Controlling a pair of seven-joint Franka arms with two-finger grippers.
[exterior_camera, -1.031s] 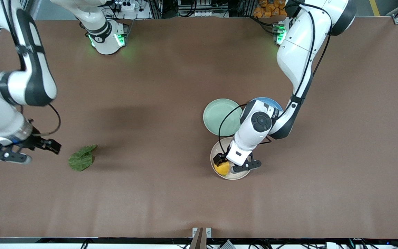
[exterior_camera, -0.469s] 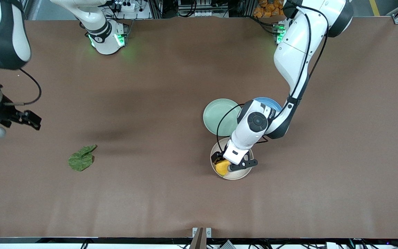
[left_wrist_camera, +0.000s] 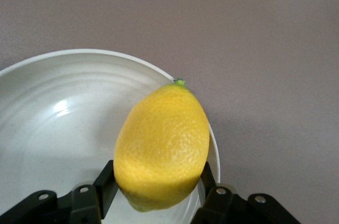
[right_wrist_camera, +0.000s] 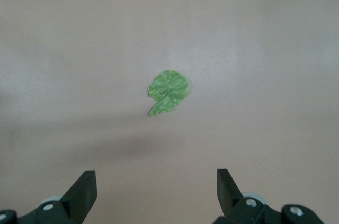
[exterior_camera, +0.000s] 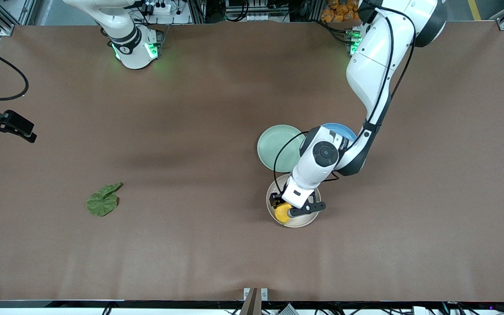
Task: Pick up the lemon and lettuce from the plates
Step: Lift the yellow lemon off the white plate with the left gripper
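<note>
The lemon (exterior_camera: pixel 282 212) lies in the cream-beige plate (exterior_camera: pixel 301 221), near the rim nearest the front camera. My left gripper (exterior_camera: pixel 280 209) is down in that plate, shut on the lemon (left_wrist_camera: pixel 161 144), with a finger (left_wrist_camera: pixel 108 181) pressed against each side; the plate (left_wrist_camera: pixel 53 128) shows beneath. The lettuce (exterior_camera: pixel 102 200) lies flat on the bare table toward the right arm's end, on no plate. My right gripper (exterior_camera: pixel 9 127) is open and empty, high over the table's edge, with the lettuce (right_wrist_camera: pixel 168 91) well ahead of it (right_wrist_camera: pixel 156 181). The mint plate (exterior_camera: pixel 274 146) holds nothing.
A blue plate (exterior_camera: pixel 344 130) sits beside the mint plate, mostly hidden under the left arm. The three plates touch or nearly touch. The brown table (exterior_camera: pixel 190 109) stretches between the lettuce and the plates.
The right arm has lifted and drawn away from the lettuce toward its end of the table. The left gripper has shifted slightly over the cream plate, around the lemon.
</note>
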